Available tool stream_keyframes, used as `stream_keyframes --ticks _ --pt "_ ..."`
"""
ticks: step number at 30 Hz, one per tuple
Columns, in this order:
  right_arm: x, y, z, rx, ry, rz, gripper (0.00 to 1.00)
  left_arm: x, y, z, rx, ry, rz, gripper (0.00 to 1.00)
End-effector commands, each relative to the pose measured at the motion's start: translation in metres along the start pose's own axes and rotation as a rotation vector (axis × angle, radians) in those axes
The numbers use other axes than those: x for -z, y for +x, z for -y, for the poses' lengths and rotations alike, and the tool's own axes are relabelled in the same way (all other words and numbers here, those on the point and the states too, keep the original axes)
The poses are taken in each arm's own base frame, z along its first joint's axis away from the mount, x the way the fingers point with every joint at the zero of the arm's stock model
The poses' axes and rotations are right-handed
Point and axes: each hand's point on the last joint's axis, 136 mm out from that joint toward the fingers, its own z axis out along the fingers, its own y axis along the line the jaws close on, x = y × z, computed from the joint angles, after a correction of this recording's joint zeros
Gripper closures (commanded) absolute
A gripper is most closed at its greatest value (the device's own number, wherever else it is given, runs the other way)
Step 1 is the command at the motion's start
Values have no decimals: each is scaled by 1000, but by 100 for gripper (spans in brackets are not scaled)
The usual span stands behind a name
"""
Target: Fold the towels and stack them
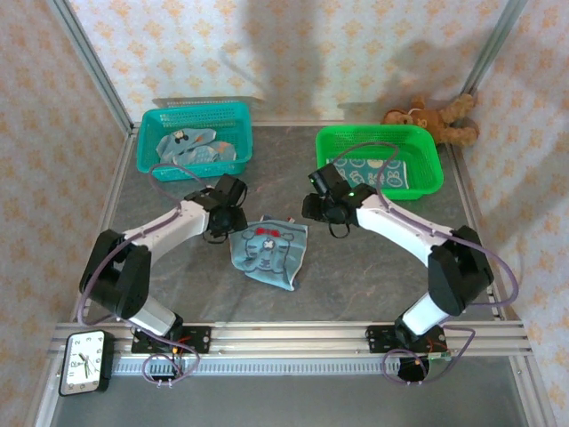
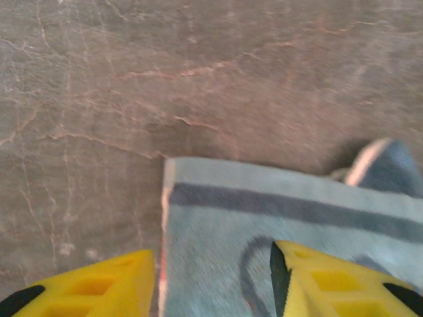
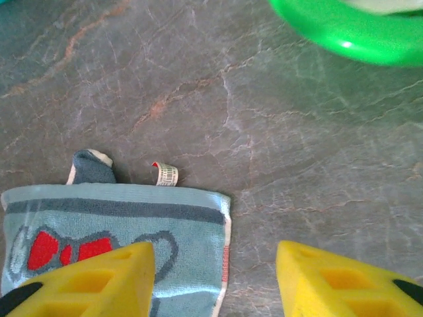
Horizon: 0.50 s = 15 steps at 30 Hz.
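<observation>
Two grippers, both spread open, nothing grasped. One small light-blue terry tiger-face towel (image 1: 269, 252) with a red bow print lies spread on the grey marbled tabletop (image 1: 373, 276) between the arms, slightly skewed. More crumpled blue towels (image 1: 191, 144) sit in the teal plastic basket (image 1: 151, 151) far left. One folded towel (image 1: 372, 172) lies in the green plastic basket (image 1: 427, 165) far right, likely the stack spot.

The left gripper (image 1: 229, 216) is at the towel's far left corner. Its wrist view shows one yellow finger (image 2: 324, 281) over the cloth and the other over bare table, straddling the side hem. The right gripper (image 1: 316, 206) is near the far right corner. In its wrist view the hem corner falls about midway between the fingers, and the right finger is over bare table.

Step in hand looks like pinching both far corners for the first fold. To do it well:
- Centre each jaw pair on its own corner; the right one already looks about centred.
- Go low enough to catch the hem, not only the pile.
- Avoid the white label tag (image 3: 166, 174) and the turned-up dark-blue flap (image 3: 89, 166) on the far edge, or the fold goes lumpy.
- Close both sides together, lift evenly, keep the edge taut and lay it square on the near edge.
</observation>
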Motion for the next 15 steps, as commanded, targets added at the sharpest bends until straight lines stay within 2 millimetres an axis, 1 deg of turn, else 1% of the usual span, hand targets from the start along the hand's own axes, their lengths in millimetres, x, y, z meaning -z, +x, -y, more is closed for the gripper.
stream_keyframes --ticks 1,3,4,9,15 --pt "-14 0 -8 -25 1 2 52 -15 -16 -9 -17 -54 25 54" --pt "-22 5 -6 -25 14 -17 57 -24 -19 -13 -23 -78 10 56" --pt "-26 7 -6 -24 20 -26 57 -28 -20 -13 -24 -86 -1 57" --pt "-33 11 -4 -16 36 -40 55 -41 -25 -11 -27 -90 -5 57" --pt "-38 11 -3 -7 47 -49 55 -47 -21 -6 -18 -70 -28 57"
